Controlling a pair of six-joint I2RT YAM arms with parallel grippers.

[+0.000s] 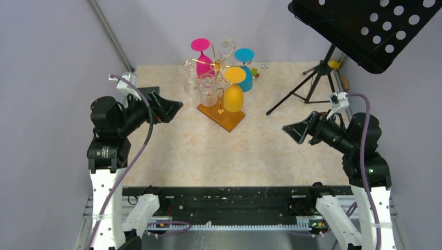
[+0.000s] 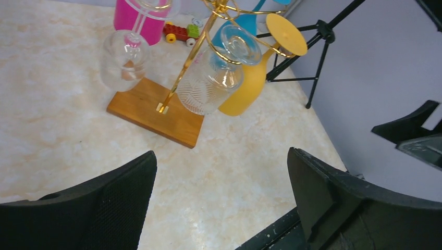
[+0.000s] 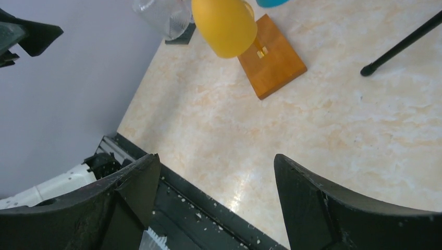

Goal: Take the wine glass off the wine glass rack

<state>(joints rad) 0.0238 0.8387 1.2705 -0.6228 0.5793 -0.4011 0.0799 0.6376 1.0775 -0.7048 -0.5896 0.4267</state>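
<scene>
yellow wine glass [image 1: 233,98] hangs on rack [image 1: 227,120]

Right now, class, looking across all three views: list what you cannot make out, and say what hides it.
1. Right wrist view: the yellow glass loses its stem to the top edge, and the rack shows only its base.
2. Left wrist view: the pink glass is cut off by the top edge.
3. Top view: the clear glasses overlap, so their count is unsure. The small bits behind the rack are too small to name here, but the left wrist view shows a toy brick car.
</scene>
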